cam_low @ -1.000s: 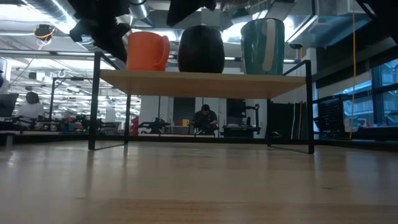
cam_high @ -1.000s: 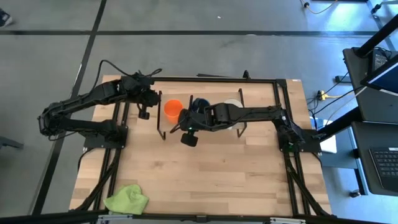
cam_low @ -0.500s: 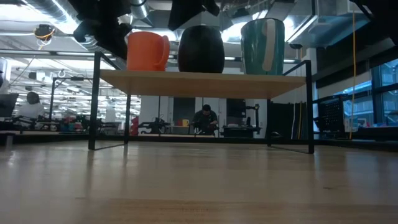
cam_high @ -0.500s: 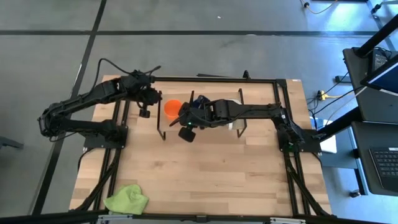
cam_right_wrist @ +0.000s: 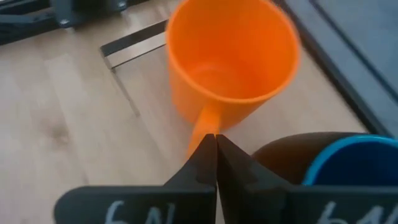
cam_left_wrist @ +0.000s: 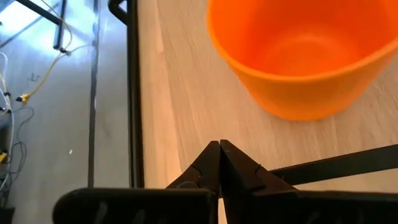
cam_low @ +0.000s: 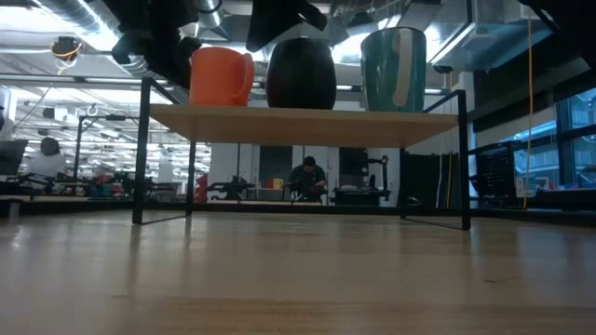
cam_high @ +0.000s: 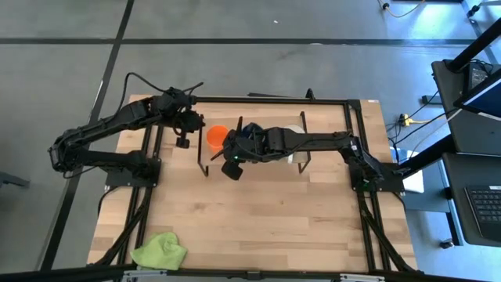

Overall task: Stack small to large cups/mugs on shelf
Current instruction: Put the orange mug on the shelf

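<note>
Three mugs stand upright in a row on the shelf [cam_low: 303, 126]: an orange mug [cam_low: 221, 76], a dark blue mug [cam_low: 301, 73] and a teal mug [cam_low: 394, 70]. In the high view the orange mug [cam_high: 217, 137] is the leftmost, and my right arm covers most of the blue mug [cam_high: 250, 128] and the teal mug [cam_high: 293, 129]. My right gripper [cam_right_wrist: 214, 146] is shut and empty, above the gap between the orange and blue mugs, over the orange mug's handle [cam_right_wrist: 202, 132]. My left gripper [cam_left_wrist: 219, 155] is shut and empty, just left of the orange mug [cam_left_wrist: 298, 56].
A lime-green cloth [cam_high: 160, 251] lies at the table's near left corner. The shelf's black wire legs [cam_low: 140, 154] stand on the wooden tabletop [cam_high: 266, 211], which is bare in front of the shelf. A black frame runs along the table's edges.
My right gripper has moved a little toward the table's left and far edge, closer to the orange mug, staying shut. The mugs have stayed in place.
</note>
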You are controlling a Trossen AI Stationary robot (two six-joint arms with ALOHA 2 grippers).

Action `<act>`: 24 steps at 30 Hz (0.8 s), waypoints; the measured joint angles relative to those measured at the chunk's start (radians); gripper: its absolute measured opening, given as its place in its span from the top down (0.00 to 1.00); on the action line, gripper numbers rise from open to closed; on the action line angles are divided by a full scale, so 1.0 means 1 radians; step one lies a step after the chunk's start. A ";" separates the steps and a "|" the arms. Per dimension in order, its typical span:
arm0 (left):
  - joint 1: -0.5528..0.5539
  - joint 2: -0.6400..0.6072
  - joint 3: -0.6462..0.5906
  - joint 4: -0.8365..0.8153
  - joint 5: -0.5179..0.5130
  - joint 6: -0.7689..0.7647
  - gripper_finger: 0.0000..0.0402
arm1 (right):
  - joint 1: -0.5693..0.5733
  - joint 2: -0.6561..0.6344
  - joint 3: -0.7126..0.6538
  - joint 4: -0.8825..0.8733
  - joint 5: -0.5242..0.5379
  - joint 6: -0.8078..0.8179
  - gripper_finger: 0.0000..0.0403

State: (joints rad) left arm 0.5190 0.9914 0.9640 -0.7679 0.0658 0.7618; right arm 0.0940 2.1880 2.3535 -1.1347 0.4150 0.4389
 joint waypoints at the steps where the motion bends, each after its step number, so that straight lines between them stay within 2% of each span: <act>1: 0.000 0.006 0.000 0.000 0.000 0.000 1.00 | 0.000 0.000 0.000 0.000 0.016 0.000 1.00; 16: 0.000 0.050 0.000 0.028 0.006 0.002 1.00 | -0.004 0.006 -0.007 -0.019 0.028 0.027 1.00; 24: -0.001 0.050 0.000 0.029 0.007 0.002 1.00 | -0.021 0.030 -0.006 -0.017 -0.003 0.020 1.00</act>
State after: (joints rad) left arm 0.5182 1.0417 0.9639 -0.7385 0.0725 0.7635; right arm 0.0726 2.2179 2.3474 -1.1513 0.4115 0.4587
